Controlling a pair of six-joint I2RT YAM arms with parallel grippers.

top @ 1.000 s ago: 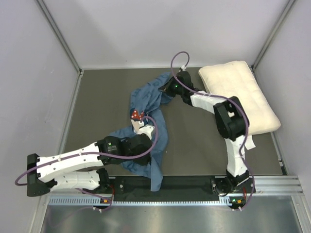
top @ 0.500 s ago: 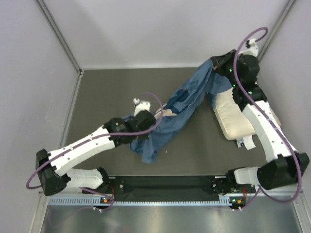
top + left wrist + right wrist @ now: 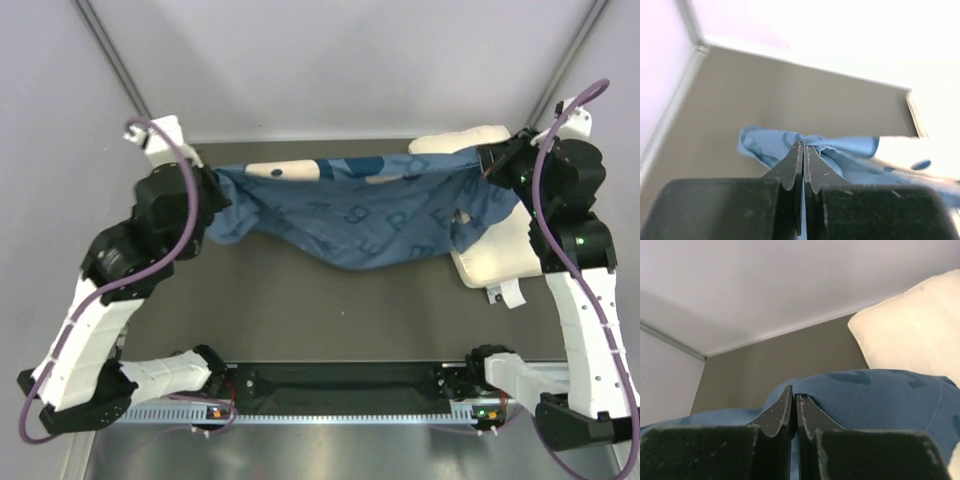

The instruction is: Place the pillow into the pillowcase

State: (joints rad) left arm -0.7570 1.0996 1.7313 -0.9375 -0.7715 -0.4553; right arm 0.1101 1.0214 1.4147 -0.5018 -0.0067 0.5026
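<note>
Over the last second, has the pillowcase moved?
Yes. The pillowcase left its heap at the middle of the table and now spans sideways near the back wall, its right end over the pillow.

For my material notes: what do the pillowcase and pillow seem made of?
The pillowcase looks like thin matte woven cloth, maybe cotton: it sags and creases while stretched. The pillow looks like cream fabric over soft filling: puffy, rounded edges.

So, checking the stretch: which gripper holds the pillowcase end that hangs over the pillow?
The right gripper, jaws shut on the pillowcase above the pillow; the left gripper holds the other end.
</note>
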